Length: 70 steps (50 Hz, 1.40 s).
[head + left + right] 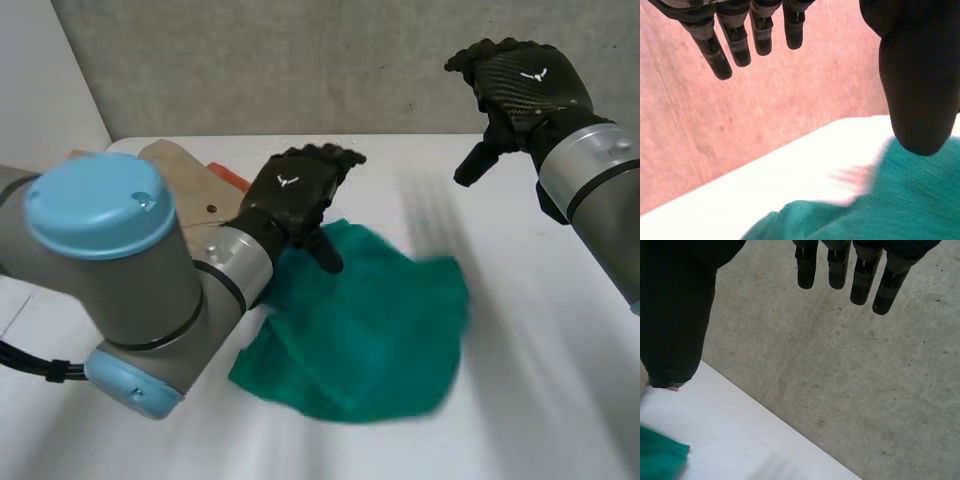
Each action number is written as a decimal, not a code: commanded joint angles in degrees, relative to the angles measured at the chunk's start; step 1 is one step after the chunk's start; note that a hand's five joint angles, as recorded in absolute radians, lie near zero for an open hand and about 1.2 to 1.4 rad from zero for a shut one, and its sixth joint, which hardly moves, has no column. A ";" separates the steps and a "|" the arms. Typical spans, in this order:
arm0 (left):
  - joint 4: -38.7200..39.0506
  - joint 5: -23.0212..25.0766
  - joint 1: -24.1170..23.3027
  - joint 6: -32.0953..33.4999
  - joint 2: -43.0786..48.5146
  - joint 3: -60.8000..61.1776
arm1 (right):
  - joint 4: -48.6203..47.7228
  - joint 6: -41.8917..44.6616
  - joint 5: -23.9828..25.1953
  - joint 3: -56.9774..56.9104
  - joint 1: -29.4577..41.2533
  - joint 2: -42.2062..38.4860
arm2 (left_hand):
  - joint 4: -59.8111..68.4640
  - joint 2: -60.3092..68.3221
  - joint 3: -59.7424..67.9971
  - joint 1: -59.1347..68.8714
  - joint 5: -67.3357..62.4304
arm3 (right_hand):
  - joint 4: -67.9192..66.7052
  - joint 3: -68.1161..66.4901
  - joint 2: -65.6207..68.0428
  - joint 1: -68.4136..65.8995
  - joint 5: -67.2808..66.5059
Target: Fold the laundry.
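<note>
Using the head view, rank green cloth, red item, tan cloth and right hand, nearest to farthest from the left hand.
1. green cloth, beneath the left hand
2. red item, beside its wrist
3. tan cloth, just beyond the red item
4. right hand, raised, opposite side

The left hand (297, 193) is held well above the table, fingers (737, 42) extended and thumb (920, 90) spread apart; nothing is gripped. The right hand (522, 85) is raised higher, fingers (837, 270) likewise extended, thumb (677, 315) spread, nothing gripped.
</note>
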<state>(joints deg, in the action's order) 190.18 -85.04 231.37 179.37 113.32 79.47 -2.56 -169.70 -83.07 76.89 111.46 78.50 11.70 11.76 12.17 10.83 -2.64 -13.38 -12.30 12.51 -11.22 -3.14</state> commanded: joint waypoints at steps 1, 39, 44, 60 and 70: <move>-3.68 -0.30 6.19 0.54 -0.90 -1.07 | 3.79 3.23 0.90 -2.09 0.16 -0.89 | -0.98 -1.05 -1.46 -0.12 1.92 | 3.38 2.30 -2.51 1.22 3.14; -7.63 -11.38 -14.45 0.80 11.04 4.12 | 11.97 36.37 4.59 9.85 -8.80 -10.47 | 16.68 16.61 16.21 17.55 -15.74 | 3.38 2.30 -2.51 1.22 3.14; -7.11 -11.46 -14.54 0.80 12.97 2.45 | 10.39 36.37 4.67 12.40 -8.89 -10.29 | 22.22 22.15 21.74 23.08 -21.28 | 3.38 2.30 -2.51 1.22 3.14; -2.37 -14.09 -14.28 6.69 15.52 0.51 | 8.37 36.28 4.59 15.04 -8.89 -9.94 | 68.29 68.22 67.81 69.15 -67.35 | 3.38 2.30 -2.51 1.22 3.14; -0.60 -17.70 -13.40 6.95 6.57 0.95 | 7.13 34.44 4.85 14.08 -10.29 -8.71 | 68.30 68.24 67.83 69.17 -67.36 | 3.38 2.30 -2.51 1.22 3.14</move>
<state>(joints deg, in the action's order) 189.38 -101.83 217.11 186.31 124.99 80.20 5.20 -133.83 -78.45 91.79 102.34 68.92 68.36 68.09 67.08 61.51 -54.97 -13.38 -12.30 12.51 -11.22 -3.14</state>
